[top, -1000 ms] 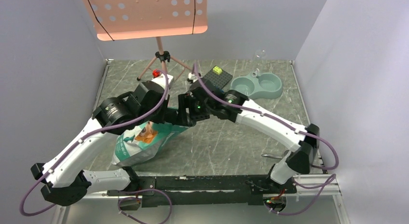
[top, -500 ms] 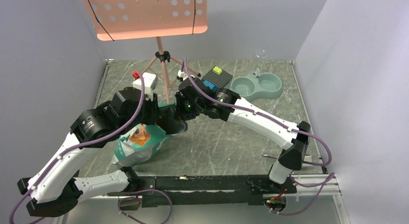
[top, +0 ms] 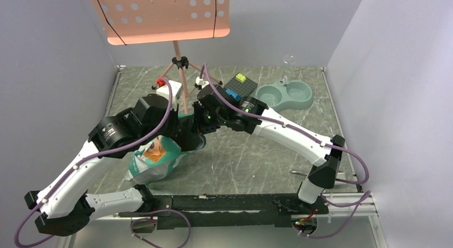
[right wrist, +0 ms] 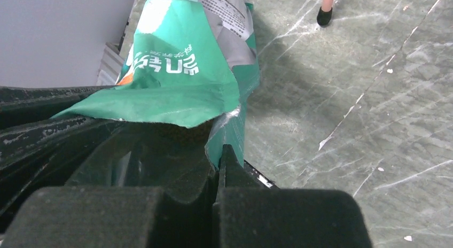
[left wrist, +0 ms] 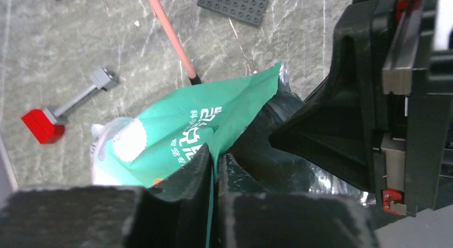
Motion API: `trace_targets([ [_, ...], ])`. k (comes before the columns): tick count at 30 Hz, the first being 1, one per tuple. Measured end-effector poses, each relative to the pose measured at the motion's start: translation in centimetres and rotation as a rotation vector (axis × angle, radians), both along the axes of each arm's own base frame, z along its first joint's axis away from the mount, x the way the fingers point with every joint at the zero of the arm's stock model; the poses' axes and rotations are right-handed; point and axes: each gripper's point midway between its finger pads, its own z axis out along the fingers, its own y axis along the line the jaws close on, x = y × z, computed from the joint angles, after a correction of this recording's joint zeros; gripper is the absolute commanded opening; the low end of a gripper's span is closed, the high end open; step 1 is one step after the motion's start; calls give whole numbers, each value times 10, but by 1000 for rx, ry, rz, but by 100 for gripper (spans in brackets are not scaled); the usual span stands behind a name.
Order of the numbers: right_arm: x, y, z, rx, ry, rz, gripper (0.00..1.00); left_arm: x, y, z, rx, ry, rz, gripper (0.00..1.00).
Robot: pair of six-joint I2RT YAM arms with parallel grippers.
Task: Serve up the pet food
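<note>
Top external view, starting at the near edge: both arms reach in from their bases and meet over the left-middle of the table. Closest to the bases is the bag, teal-green with a dog printed on it. Its bottom sits on the table and its top end runs up and back to where the two wrists come together.

Left wrist cam: the left gripper is clamped down on the green edge of the bag's mouth, and you can see the foil pinched right between the two fingers. The other arm's black body sits just across the opening from it.

Right wrist cam: the right gripper is pinched tight too, on a torn-looking bit of the opposite lip. So each claw has one side of the mouth and the bag hangs open between them.

As for the kibble, I honestly can't make it out in any view. The inside of the bag just reads as dark and silvery.

Further back, a stand with a pink perforated tray has one foot just beside the bag. A red brick on a grey stick lies near it on the left. Past that, a dark baseplate carries a yellow-green and a blue brick, and the blue-grey double bowl sits just beside it, far right, well apart from the bag.
</note>
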Motion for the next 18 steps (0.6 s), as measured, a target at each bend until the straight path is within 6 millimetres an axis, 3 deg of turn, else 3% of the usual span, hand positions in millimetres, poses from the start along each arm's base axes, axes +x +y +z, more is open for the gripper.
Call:
trace_targets([
  [1, 0, 0, 0, -2, 1, 0, 3, 0, 1, -1, 11, 0, 0, 0],
  [5, 3, -5, 1, -15, -4, -32, 60, -1, 5, -2, 31, -1, -4, 0],
  [7, 9, -10, 11, -11, -33, -57, 82, 0, 5, -1, 27, -6, -2, 0],
  [9, 13, -22, 25, -2, -71, -93, 94, 0, 5, -1, 25, -8, 9, 0],
  [11, 16, -45, 44, 15, -115, -149, 98, 1, 7, 0, 17, -10, 30, 0],
  [12, 17, -58, 52, 27, -131, -180, 99, 2, 7, 0, 14, -11, 39, 0],
  [14, 21, -103, 66, 60, -157, -283, 100, 2, 8, 1, 6, -12, 53, 0],
  [16, 29, -167, 66, 75, -165, -456, 100, 3, 8, 2, 1, -15, 60, 0],
  [18, 36, -235, 55, 60, -165, -683, 100, 3, 9, 2, 1, -18, 63, 0],
])
